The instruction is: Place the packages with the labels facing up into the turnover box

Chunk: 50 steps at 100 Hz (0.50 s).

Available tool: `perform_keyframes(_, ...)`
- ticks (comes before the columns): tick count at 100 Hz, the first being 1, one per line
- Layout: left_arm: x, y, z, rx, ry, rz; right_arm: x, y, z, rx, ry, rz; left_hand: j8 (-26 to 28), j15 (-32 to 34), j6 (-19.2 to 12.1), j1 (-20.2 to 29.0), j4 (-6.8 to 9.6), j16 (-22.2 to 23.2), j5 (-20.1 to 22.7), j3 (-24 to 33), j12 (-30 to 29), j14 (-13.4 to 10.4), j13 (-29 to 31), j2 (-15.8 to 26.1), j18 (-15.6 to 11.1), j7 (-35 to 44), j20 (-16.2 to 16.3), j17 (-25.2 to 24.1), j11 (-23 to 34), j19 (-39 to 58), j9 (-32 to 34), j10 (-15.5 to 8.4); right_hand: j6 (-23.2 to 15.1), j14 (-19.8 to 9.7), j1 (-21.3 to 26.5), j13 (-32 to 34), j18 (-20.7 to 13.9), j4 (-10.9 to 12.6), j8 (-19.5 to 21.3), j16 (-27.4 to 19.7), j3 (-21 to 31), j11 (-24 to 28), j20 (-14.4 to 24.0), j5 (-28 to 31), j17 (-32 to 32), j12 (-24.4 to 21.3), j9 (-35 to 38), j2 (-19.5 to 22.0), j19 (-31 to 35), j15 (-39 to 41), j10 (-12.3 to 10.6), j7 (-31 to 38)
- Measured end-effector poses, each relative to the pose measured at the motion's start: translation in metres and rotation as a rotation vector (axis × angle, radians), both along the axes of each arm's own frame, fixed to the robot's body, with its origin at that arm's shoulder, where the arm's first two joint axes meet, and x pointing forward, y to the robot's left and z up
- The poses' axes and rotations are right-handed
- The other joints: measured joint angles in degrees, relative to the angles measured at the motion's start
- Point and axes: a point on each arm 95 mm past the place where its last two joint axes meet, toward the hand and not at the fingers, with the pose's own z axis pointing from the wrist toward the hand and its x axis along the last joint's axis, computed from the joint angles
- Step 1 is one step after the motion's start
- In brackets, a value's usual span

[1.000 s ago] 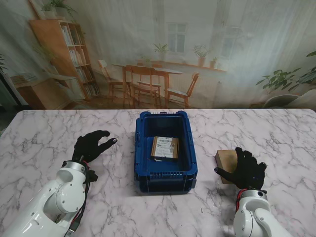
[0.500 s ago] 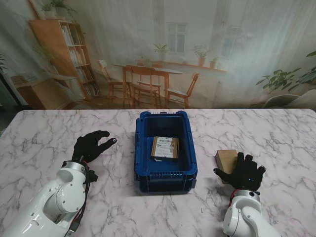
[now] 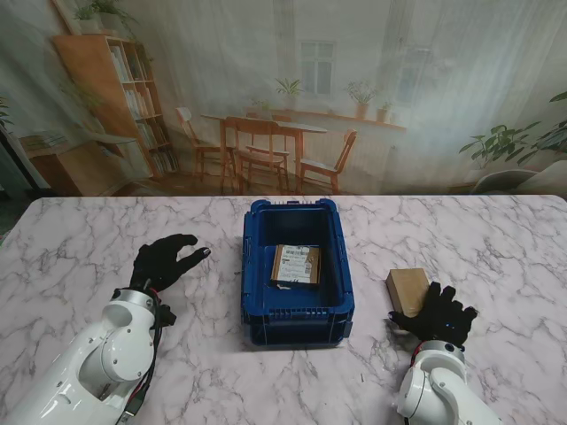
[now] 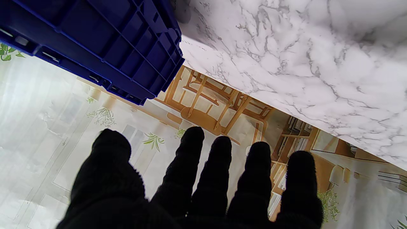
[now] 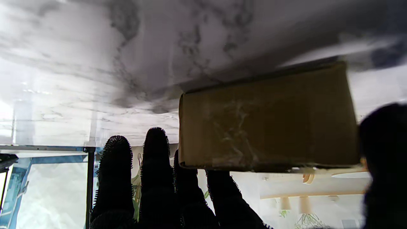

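Marble surface across the frame. Blue box at centre, holding one labelled package. Left hand at centre left, fingers spread, holding nothing. Right hand at lower right, open, fingertips against a plain brown package, not gripping it. No label showing on top: likely risk of boxing it label-down, or nudging it away.

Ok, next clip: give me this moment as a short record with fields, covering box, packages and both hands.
turnover box: blue, mid-table, open top
package in box: label facing up
package on table: plain brown top, right of box
right hand: at the table package's near edge, fingers spread, no grip
left hand: open, left of box, holding nothing
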Motion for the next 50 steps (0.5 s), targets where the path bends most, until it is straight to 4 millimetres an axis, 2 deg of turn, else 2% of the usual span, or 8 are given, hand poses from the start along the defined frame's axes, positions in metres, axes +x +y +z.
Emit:
perform_keyframes(7, 0.0000, 0.0000, 0.0000, 0.000, 0.000, 0.000, 0.0012, -0.0002, -0.0008, 0.015, 0.006, -0.005, 0.00, 0.00, 0.00, 0.00, 0.00, 0.00, 0.00, 0.00, 0.00, 0.00, 0.00, 0.00, 0.00, 0.00, 0.00, 0.00, 0.00, 0.00, 0.00, 0.00, 0.22, 0.03, 3.69, 1.12, -0.02, 0.81, 2.02, 1.54, -2.08, 1.96, 0.19, 0.46, 2.87, 1.15, 0.09, -0.41, 3.71, 3.75, 0.15, 0.00)
perform_keyframes(21, 0.0001, -0.0001, 0.0001, 0.001, 0.000, -0.001, 0.0030, 0.0011, -0.0004, 0.023, 0.007, -0.005, 0.00, 0.00, 0.00, 0.00, 0.00, 0.00, 0.00, 0.00, 0.00, 0.00, 0.00, 0.00, -0.01, 0.00, 0.00, -0.01, 0.00, 0.00, 0.00, 0.00, 1.43, 0.03, 10.39, 3.77, -1.53, 2.11, 4.77, 5.73, -7.28, 5.89, 5.03, 0.49, 9.04, 4.36, 2.44, -0.97, 12.14, 12.14, 0.68, 2.80)
perform_keyframes(30, 0.0001, -0.0003, 0.0000, 0.001, 0.001, -0.001, 0.0040, 0.0016, 0.0003, 0.023, 0.005, -0.004, 0.00, 0.00, 0.00, 0.00, 0.00, 0.00, 0.00, 0.00, 0.00, 0.00, 0.00, 0.00, -0.01, 0.00, 0.00, -0.01, 0.00, 0.00, 0.00, 0.00, 1.57, 0.03, 13.66, 5.70, -2.20, 3.26, 4.86, 7.15, -10.14, 7.68, 6.83, 0.42, 12.04, 6.32, 5.21, -0.98, 15.24, 16.30, 0.70, 5.18)
perform_keyframes(42, 0.0002, -0.0005, 0.0000, 0.003, 0.001, -0.003, 0.0055, 0.0023, 0.0013, 0.031, 0.000, 0.002, 0.00, 0.00, 0.00, 0.00, 0.00, 0.00, 0.00, 0.00, 0.00, 0.00, 0.00, 0.00, -0.01, 0.00, 0.00, -0.01, 0.00, 0.00, 0.00, 0.00, 1.85, 0.06, 13.47, 9.62, -2.26, 2.52, 4.77, 8.32, -1.91, 10.11, 8.15, 0.17, 16.06, 8.03, 9.66, -2.41, 17.93, 19.33, 0.66, 9.10)
perform_keyframes(50, 0.0003, -0.0005, 0.0000, 0.004, 0.002, -0.004, 0.0068, 0.0025, 0.0024, 0.051, -0.015, 0.004, 0.00, 0.00, 0.00, 0.00, 0.00, 0.00, 0.00, 0.00, 0.00, 0.00, 0.00, 0.00, -0.01, 0.00, 0.00, -0.01, 0.00, 0.00, 0.00, 0.00, 2.26, 0.52, 13.43, 12.00, -2.29, 1.09, 4.60, 8.45, 0.06, 11.13, 8.33, 0.17, 18.19, 8.62, 12.43, -2.98, 19.10, 20.27, 0.59, 10.91)
